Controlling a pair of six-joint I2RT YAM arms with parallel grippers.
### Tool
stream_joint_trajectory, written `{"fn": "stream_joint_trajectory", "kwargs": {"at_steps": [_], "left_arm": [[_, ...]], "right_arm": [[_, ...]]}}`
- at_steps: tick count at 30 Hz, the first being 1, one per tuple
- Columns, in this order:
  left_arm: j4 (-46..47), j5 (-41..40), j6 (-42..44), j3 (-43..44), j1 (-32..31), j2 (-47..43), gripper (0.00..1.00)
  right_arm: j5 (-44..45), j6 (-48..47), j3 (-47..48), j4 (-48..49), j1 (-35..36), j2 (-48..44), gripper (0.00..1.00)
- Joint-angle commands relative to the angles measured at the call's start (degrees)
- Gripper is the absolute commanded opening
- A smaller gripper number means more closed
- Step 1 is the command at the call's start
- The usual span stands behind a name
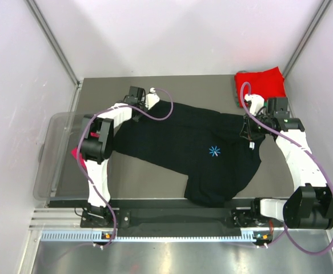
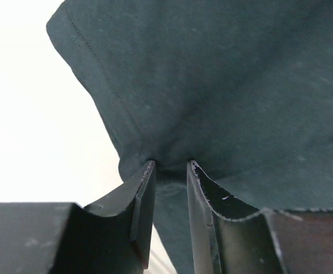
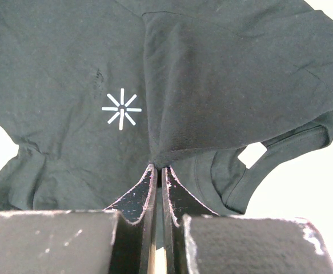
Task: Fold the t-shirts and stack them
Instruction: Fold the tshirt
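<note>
The black t-shirt (image 1: 183,140) lies stretched across the dark mat between both arms, its light-blue starburst print (image 1: 214,151) facing up. At the shirt's far left end, my left gripper (image 1: 149,104) has cloth bunched and puckered between its tips (image 2: 171,162). My right gripper (image 1: 248,123) is shut on a raised fold of the same shirt (image 3: 223,85) near the collar. The starburst (image 3: 121,108) lies left of that fold and the white neck label (image 3: 252,154) right of it. A folded red t-shirt (image 1: 262,83) sits at the back right corner.
A clear plastic bin (image 1: 49,171) stands at the table's left edge, with a bit of magenta cloth (image 1: 77,155) showing behind the left arm. White walls and metal frame posts close in the back and sides. A black rail (image 1: 172,214) runs along the near edge.
</note>
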Motion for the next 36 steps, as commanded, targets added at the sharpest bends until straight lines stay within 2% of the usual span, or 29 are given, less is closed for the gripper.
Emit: {"fn": "stream_joint_trajectory", "kwargs": {"at_steps": [1,14,22,29,32,36], "left_arm": [[0.15,-2.63,2.41,2.59,0.26,2.97,0.33],[-4.06,-2.01,4.08,1.72,1.67,0.08,0.32],[-5.3,-1.31,3.2,-0.13,1.67,-1.07,0.3],[-5.04,-1.05,2.76,-0.22,1.76,-0.45,0.29],[-4.95,-1.22,2.59,0.04,1.76,-0.1,0.29],[-4.95,-1.4,2.24,0.4,1.76,0.34,0.29]], "right_arm": [[-1.03,-0.07,0.03,1.19,0.07,-0.38,0.0],[-0.95,0.11,-0.15,1.36,0.07,-1.79,0.0],[5.03,-1.56,-0.41,6.27,-0.11,1.98,0.0],[14.16,-3.24,5.03,16.91,-0.37,13.75,0.0],[16.54,-1.92,11.95,18.68,-1.07,22.96,0.0],[18.47,-1.39,16.19,19.82,-2.3,27.56,0.0]]}}
